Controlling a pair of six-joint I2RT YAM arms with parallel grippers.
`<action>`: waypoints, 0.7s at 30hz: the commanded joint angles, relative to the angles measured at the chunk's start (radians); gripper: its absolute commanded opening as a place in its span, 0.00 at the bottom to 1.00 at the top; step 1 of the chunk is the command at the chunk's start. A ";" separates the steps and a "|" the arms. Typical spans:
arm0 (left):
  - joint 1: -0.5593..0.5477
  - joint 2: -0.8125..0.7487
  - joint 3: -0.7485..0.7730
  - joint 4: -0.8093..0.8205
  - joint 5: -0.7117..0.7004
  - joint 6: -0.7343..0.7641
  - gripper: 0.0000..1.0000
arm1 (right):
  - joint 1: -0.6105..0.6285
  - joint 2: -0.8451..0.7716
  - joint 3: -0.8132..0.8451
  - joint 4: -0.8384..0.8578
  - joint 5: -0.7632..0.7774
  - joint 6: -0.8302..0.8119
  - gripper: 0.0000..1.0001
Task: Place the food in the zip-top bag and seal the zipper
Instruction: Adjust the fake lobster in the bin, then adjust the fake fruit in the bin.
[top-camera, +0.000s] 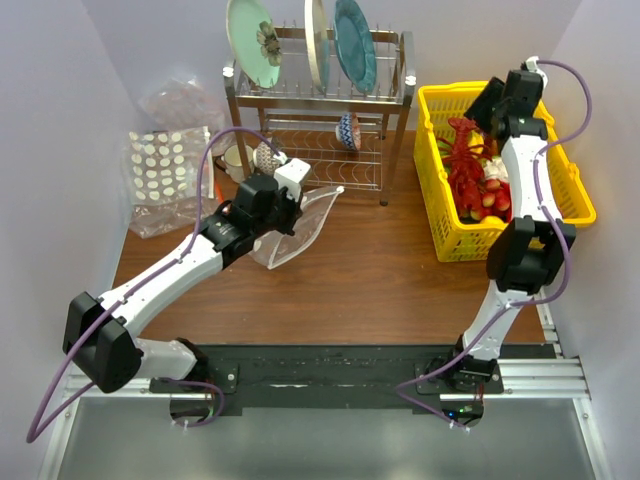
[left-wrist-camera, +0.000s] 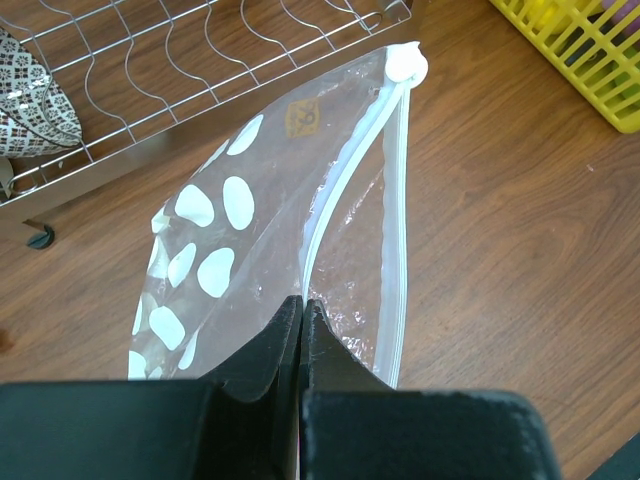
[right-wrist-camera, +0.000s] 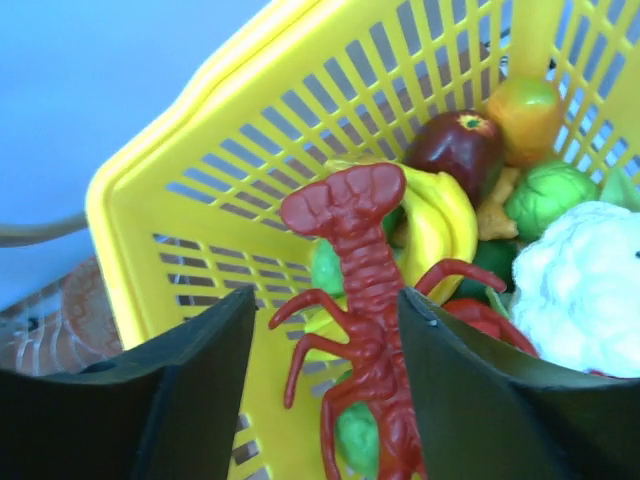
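Note:
The zip-top bag (top-camera: 305, 222) is held up over the table in front of the rack, clear, with its mouth gaping. My left gripper (left-wrist-camera: 303, 300) is shut on one lip of the bag (left-wrist-camera: 340, 240), by the white zipper (left-wrist-camera: 395, 200), whose slider (left-wrist-camera: 407, 66) sits at the far end. In the top view the left gripper (top-camera: 285, 197) is at the bag's back-left edge. The food is in the yellow basket (right-wrist-camera: 190, 170): a red lobster (right-wrist-camera: 365, 260), banana (right-wrist-camera: 445, 215), apple (right-wrist-camera: 455, 145) and cauliflower (right-wrist-camera: 580, 275). My right gripper (right-wrist-camera: 325, 300) is open, its fingers either side of the lobster, not touching it.
A metal dish rack (top-camera: 320, 120) with plates and a patterned bowl (top-camera: 348, 130) stands at the back. A flat clear pack with white dots (top-camera: 165, 165) and a wrinkly plastic sack (top-camera: 185, 100) lie at back left. The basket (top-camera: 565, 180) sits at right.

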 joint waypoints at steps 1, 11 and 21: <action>-0.004 -0.033 -0.008 0.036 -0.021 0.018 0.00 | 0.002 -0.070 -0.041 -0.155 0.102 -0.060 0.66; -0.004 -0.041 -0.014 0.038 -0.005 0.016 0.00 | -0.007 -0.374 -0.471 -0.078 0.441 -0.085 0.59; -0.004 -0.055 -0.010 0.033 0.008 0.015 0.00 | -0.110 -0.238 -0.529 -0.012 0.233 0.023 0.76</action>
